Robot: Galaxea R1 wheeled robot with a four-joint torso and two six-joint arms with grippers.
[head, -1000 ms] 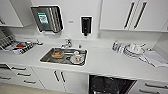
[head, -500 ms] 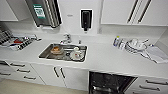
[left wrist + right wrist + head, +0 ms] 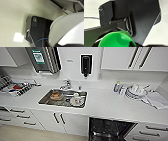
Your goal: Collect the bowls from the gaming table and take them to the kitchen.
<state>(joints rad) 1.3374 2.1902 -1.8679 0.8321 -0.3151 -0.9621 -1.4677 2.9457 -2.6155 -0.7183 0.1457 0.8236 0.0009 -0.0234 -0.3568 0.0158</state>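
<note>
Close against the left tool sits a whitish bowl [image 3: 65, 31], and a green cup [image 3: 116, 39] crowds the right one; whether either tool grips, I cannot tell. The robot faces the kitchen bench [image 3: 105, 105], its sink [image 3: 63, 98] already holding dishes, an orange bowl [image 3: 56, 95] among them. Best to come in squarely and slowly. Fingers stay hidden.

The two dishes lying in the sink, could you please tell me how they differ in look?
The dish on the left looks orange-brown, while the dish on the right looks white. The left one lies nearer the tap; the right one lies nearer the front edge of the sink. Both are round and rest on the sink's steel floor.
</note>
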